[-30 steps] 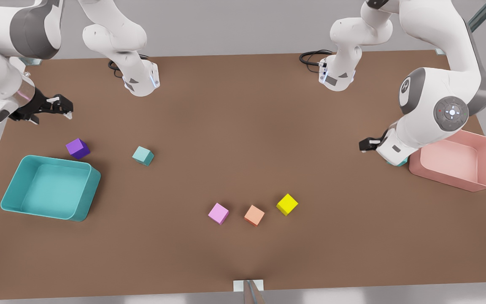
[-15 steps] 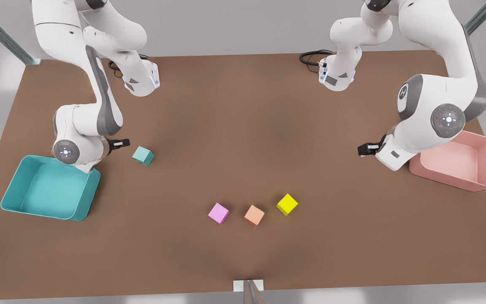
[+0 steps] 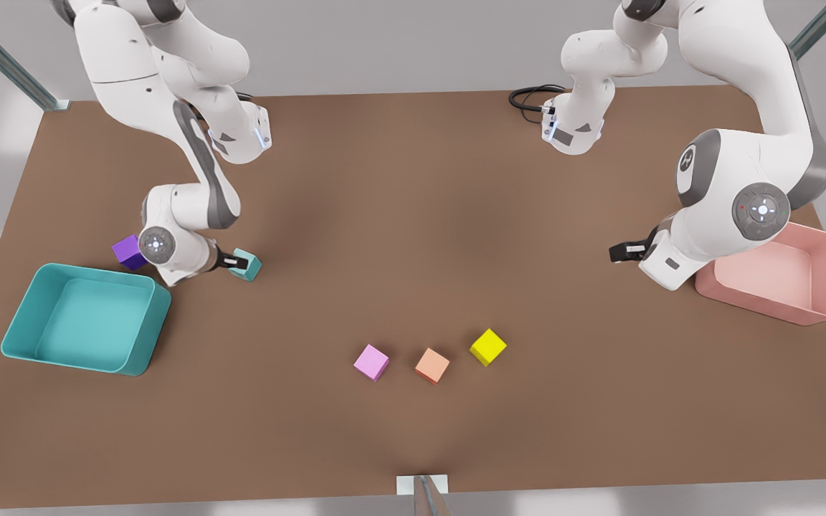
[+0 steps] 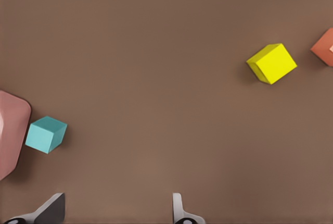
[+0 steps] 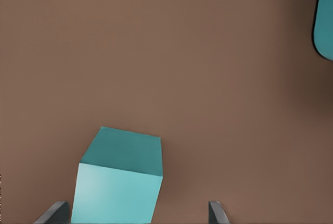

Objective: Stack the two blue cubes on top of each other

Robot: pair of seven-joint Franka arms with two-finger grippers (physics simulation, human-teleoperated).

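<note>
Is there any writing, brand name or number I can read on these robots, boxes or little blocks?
None: no readable words or numbers on the cubes, bins or table.
Round emblem on the arm at the front view's right: a logo, too small to read.
Small triangular marks on both arm bases: symbols, not text.

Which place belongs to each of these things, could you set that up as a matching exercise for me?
Things:
1. purple cube
2. yellow cube
3. blue cube at the front view's left
4. pink bin

Places:
A. at the table's edge on the front view's right, near the open left tool
B. between the fingers of the open right tool
C. next to the orange cube
D. just behind the teal bin

Pairs: 1-D, 2-C, 3-B, 4-A
</note>
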